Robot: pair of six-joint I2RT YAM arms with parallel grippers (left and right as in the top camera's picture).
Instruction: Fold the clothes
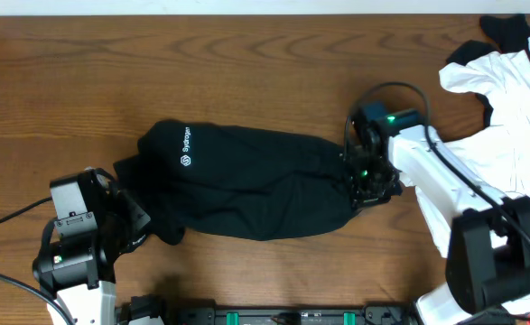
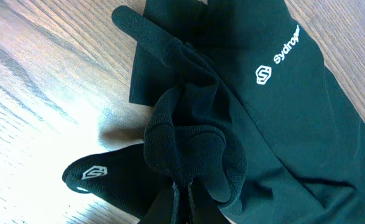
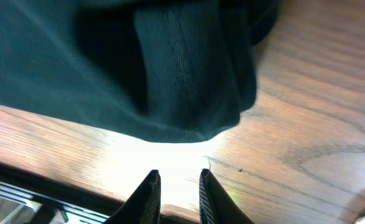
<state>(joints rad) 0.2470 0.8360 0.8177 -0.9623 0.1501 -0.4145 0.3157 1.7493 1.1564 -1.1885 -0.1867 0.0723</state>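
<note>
Across the middle of the wooden table (image 1: 246, 63) lay the black shirt (image 1: 246, 185), folded into a long band running left to right. Its white logo (image 1: 184, 161) and text print faced up near the far left end. At the shirt's near left end the fabric was bunched and rumpled.

The left gripper (image 1: 131, 226) sat at that bunched end. In the left wrist view, its fingers were pressed together (image 2: 183, 199) with a fold of the black shirt (image 2: 294, 124) pinched at their tips. The logo (image 2: 264, 74) showed beyond the fold.

The right gripper (image 1: 366, 181) sat at the shirt's right end. In the right wrist view, its fingertips stood slightly spread (image 3: 179, 186) over bare wood with nothing between them, and the shirt's edge (image 3: 138, 62) lay just beyond them.

Well apart, at the far right corner, a crumpled white garment (image 1: 508, 81) with black trim lay on the table.
</note>
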